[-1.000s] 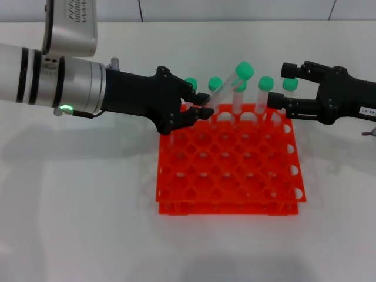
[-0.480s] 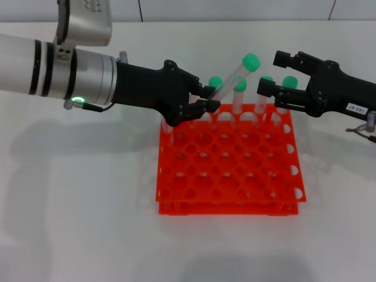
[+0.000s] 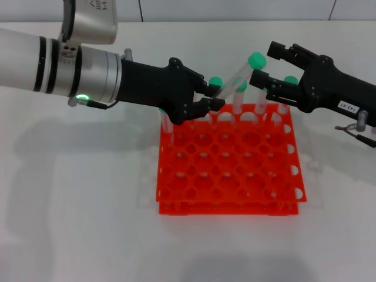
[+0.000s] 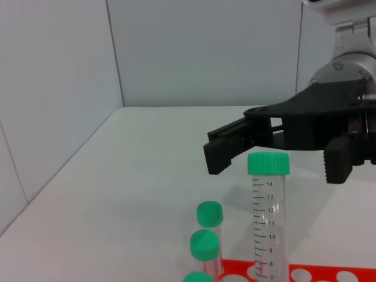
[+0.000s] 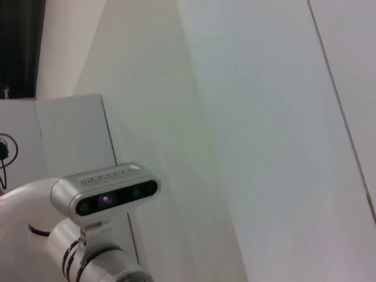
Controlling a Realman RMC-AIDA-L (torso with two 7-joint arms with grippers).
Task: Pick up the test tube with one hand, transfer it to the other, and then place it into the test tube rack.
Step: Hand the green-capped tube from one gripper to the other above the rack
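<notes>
Fingers of the left gripper (image 3: pixel 215 97) clamp the tube (image 3: pixel 239 73) low on its shaft, cap tilted toward 1 o'clock above the rack's (image 3: pixel 229 170) far edge. The right gripper's (image 3: pixel 262 66) fingers are apart around the cap. The left wrist view alone shows the tube's graduations and that gripper (image 4: pixel 276 158) behind the cap.

Orange-red rack, green caps, black grippers on a white table

The test tube rack (image 3: pixel 229 170) is bright orange-red, its top a grid of round holes. The held test tube (image 3: pixel 238 75) is clear with a green cap and black graduation marks; the other tubes (image 4: pixel 205 249) wear matching green caps. The left gripper (image 3: pixel 212 97) is black on a silver-white arm (image 3: pixel 53 61) with black bands and a green light. The right gripper (image 3: pixel 262 64) is black with a white printed label. The table (image 3: pixel 76 205) is white.
</notes>
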